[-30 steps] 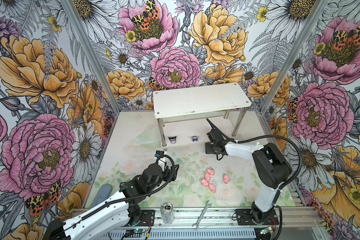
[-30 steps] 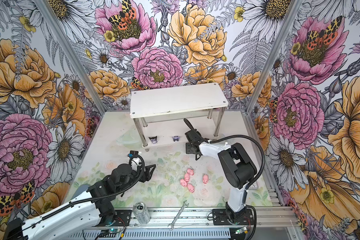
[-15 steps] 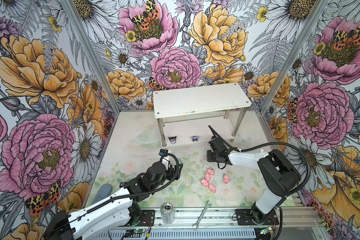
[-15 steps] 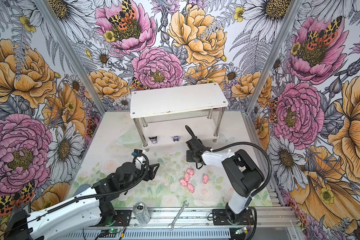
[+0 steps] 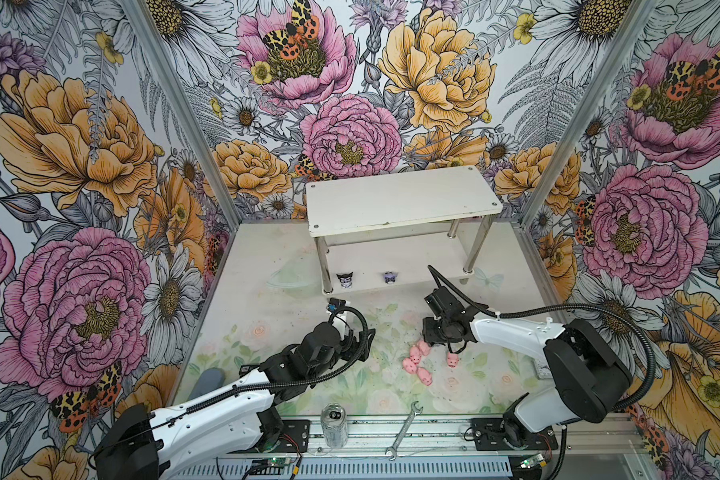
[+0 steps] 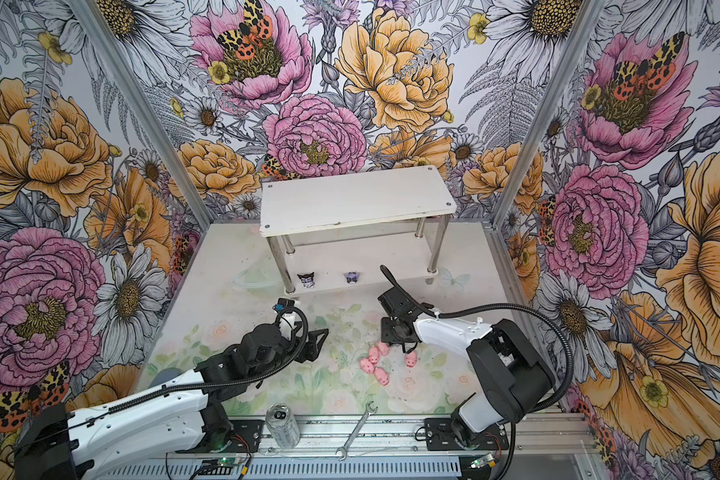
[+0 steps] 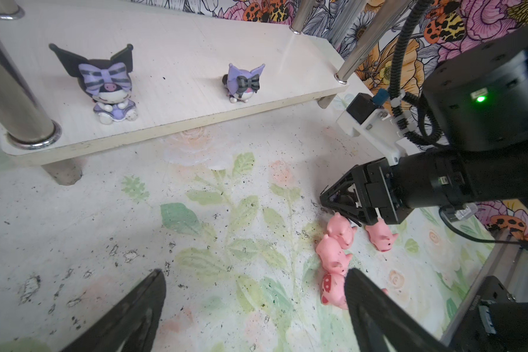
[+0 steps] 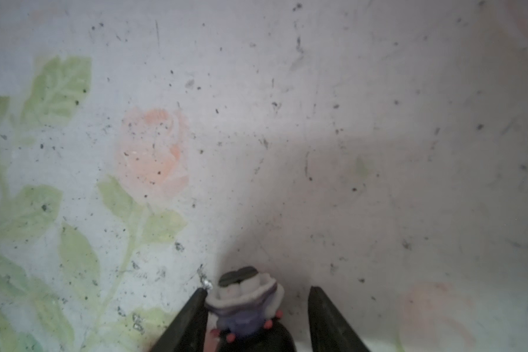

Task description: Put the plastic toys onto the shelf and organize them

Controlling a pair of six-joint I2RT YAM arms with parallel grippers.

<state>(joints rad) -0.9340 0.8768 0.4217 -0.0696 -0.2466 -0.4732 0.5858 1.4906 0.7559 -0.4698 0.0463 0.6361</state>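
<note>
Straddling a ruffled purple figurine [image 8: 244, 301], wedge-shaped right pincer [image 8: 258, 291] (matte black) gapes.

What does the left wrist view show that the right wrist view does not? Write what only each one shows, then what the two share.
Only the left wrist view: the shelf, its lower board carrying two figurines, the pink pigs on the table, the right gripper seen from outside close by the pigs, and the open left gripper. Only the right wrist view: a third figurine between the right gripper's fingers, touching one and apart from the other. Both: the speckled floral table.
</note>
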